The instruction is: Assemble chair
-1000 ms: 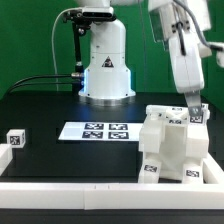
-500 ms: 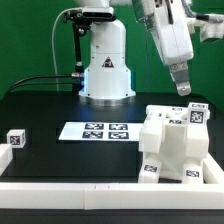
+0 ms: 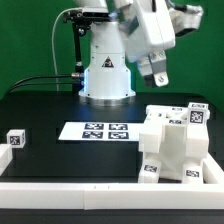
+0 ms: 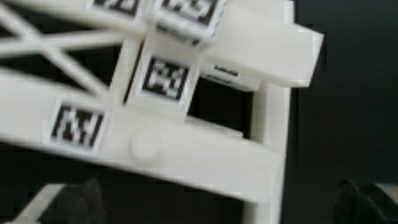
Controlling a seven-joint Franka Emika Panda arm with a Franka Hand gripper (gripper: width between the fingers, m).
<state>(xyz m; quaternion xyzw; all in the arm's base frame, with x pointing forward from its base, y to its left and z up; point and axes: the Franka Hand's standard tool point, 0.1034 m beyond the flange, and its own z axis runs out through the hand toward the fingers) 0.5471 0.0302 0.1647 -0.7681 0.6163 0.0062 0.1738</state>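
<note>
Chair [image 3: 172,146]: white blocky assembly w/ square tags, sat on the black table [image 3: 45,105] at the exterior view's right, close against the white border rail [image 3: 70,186]. Looked mostly put together imo, several chunky pieces joined into one block.

Wrist cam: was pointed at the chair's frame [image 4: 160,110], flat bars w/ crossing struts and tags on them, blurry tho. Dark fingertips [image 4: 71,203] showed at the frame edge w/ nothing between them.

Gripper [image 3: 157,78]: was up in the air, above the chair and a bit toward the exterior view's left, well apart from it. Jaws held nothing; they stood wide open.

Loose bit: one small white tagged block [image 3: 14,138] was sitting alone at the exterior view's left, far from the chair. Prob a part not yet fitted.

Marker board [image 3: 97,130]: flat on the table btwn robot base and chair, 4 tags.

Progress: my guess was late stage. Main body done, that stray block likely left to grab and attach.
</note>
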